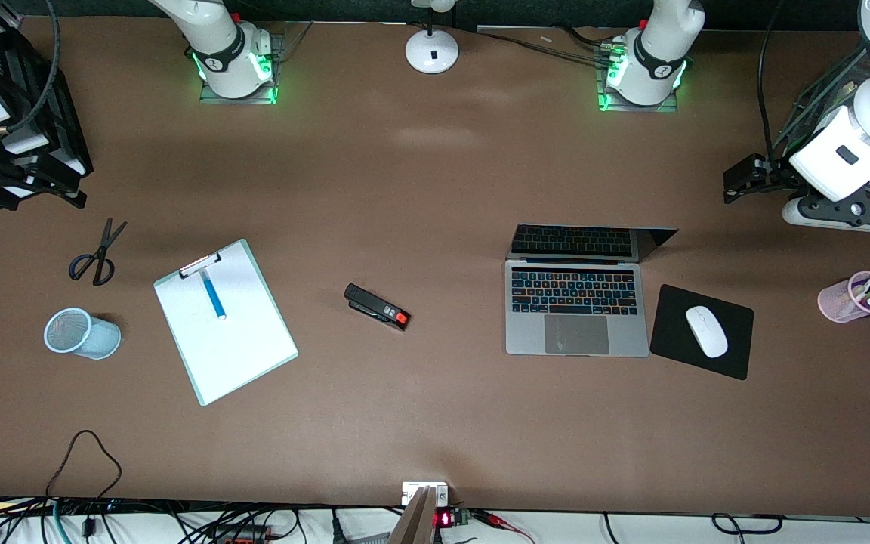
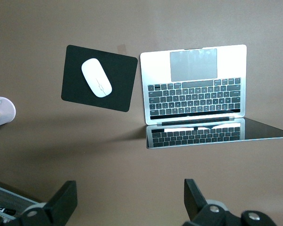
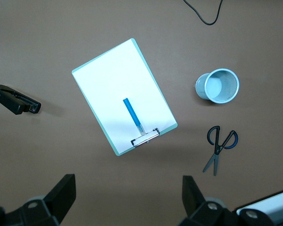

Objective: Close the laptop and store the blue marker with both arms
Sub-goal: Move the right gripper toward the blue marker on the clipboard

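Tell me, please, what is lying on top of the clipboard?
The blue marker lies on the white paper of the clipboard, one end near the metal clip. Nothing else rests on it. What is under the paper cannot be seen.

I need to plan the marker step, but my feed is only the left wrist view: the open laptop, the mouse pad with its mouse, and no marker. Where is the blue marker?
Observer: The blue marker lies on the clipboard, toward the right arm's end of the table.
Operator: Is there anything near it to store it in?
Observer: A light-blue mesh cup stands beside the clipboard, closer to that end.
Operator: Is the right gripper holding the marker?
Observer: No. The right gripper is up in the air with its fingers open and empty, and its camera looks down on the clipboard.
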